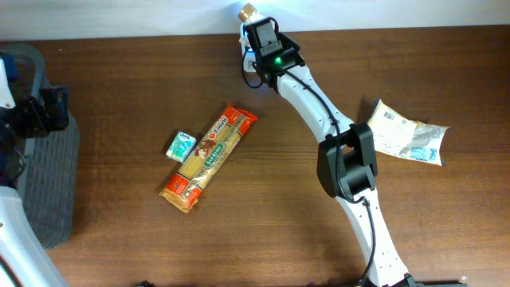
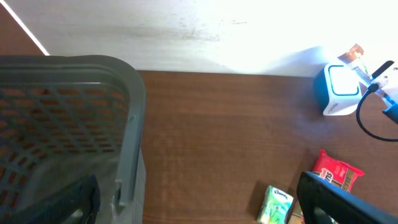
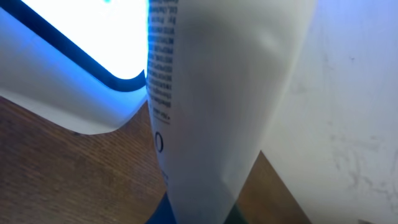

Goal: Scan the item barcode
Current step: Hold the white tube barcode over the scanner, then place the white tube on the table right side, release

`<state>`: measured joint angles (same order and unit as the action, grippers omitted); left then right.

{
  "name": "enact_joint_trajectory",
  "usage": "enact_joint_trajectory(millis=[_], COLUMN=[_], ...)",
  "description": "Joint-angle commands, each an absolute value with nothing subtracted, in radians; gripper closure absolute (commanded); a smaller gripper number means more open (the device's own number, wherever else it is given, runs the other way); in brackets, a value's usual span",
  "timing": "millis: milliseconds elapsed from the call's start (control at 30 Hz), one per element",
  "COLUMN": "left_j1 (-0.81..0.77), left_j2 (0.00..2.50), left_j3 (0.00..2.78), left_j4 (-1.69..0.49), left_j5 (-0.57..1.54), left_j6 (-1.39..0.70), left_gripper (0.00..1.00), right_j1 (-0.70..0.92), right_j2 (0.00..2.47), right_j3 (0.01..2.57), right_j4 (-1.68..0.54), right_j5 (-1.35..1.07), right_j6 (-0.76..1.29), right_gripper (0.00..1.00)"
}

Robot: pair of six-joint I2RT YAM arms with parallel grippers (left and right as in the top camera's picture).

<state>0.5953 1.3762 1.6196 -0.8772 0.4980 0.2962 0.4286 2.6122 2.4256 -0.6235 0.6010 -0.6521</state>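
Two arms stand at this table [image 1: 119, 80]. The right one stretches to the top centre of the overhead view, at the far edge of the wood where a white surface [image 2: 186, 31] begins. The right gripper [image 1: 253, 32] is pressed together on a white tube [image 3: 224, 106] with a copper-coloured cap, holding it just beside the blue-and-white scanner [image 2: 339, 90]. In the right wrist view the tube fills the middle of the frame. Its column of small print sits next to the scanner's glowing window at upper left. The two look very close, but I cannot tell whether they touch. In the left wrist view a black cable [image 2: 360, 121] loops just right of the scanner.

The left gripper [image 2: 202, 208] hangs at the left edge of the overhead frame, above the right-hand wall of a grey mesh basket [image 1: 48, 175]. Its fingers are spread wide with nothing between them.

A pasta packet [image 1: 209, 158] lies diagonally mid-frame, with a small tissue pack [image 1: 181, 146] just beside its left side. A pale pouch [image 1: 408, 132] sits at right, past the right arm's elbow. Bare wood lies between basket and packet, and across the lower left.
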Motion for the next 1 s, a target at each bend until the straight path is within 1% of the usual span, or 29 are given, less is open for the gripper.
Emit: enact_joint_trajectory(millis=[0,267,300,367,400,433,500,567,600,633,733,833,900,967], left_j1=[0.599,0.599,0.599,0.599,0.599,0.599,0.599,0.599,0.599,0.599,0.599,0.599,0.599,0.599], left_j2=[1.366,1.366,1.366,1.366,1.366,1.366,1.366,1.366,1.366,1.366,1.366,1.366,1.366,1.366], left_j3=[1.629,1.629,1.629,1.629,1.629,1.629,1.629,1.629,1.629,1.63,1.629,1.629,1.629,1.629], left_j4=[-0.876,-0.876,-0.876,-0.876,-0.876,-0.876,-0.876,-0.876,-0.876,-0.876,-0.876,-0.876,-0.876,-0.876], left_j5=[0.509,0.509,0.509,0.509,0.509,0.509,0.509,0.509,0.509,0.509,0.509,0.509,0.509,0.509], left_j6=[0.308,0.308,0.308,0.308,0.308,0.308,0.308,0.308,0.308,0.308,0.308,0.308,0.308,0.308], left_gripper=[0.01,0.01,0.01,0.01,0.01,0.01,0.01,0.01,0.01,0.01,0.01,0.01,0.01,0.01], right_j1=[0.434,0.481,0.485,0.481,0.468,0.448,0.392,0.322,0.274,0.236,0.153,0.118,0.098,0.078], right_j2=[2.601,2.59,2.569,2.455,2.358,2.279,2.173,2.155,2.173,2.196,2.217,2.217,2.217,2.217], right_j3=[2.451,2.451,2.452,2.452,2.452,2.452,2.452,2.452,2.44,2.408,2.164,1.879,1.815,1.809], right_j4=[-0.601,-0.619,-0.64,-0.787,-0.928,-1.037,-1.259,-1.451,-1.538,-1.571,-1.489,-1.261,-1.196,-1.2], right_j5=[0.69,0.692,0.677,0.55,0.428,0.337,0.231,0.205,0.164,0.112,0.068,0.046,0.101,0.117], right_j6=[-0.651,-0.629,-0.57,-0.376,-0.186,-0.046,0.154,0.299,0.331,0.331,0.43,0.432,0.431,0.419], right_gripper=[0.96,0.96,0.96,0.96,0.96,0.96,0.96,0.96,0.96,0.96,0.96,0.96,0.96,0.56])
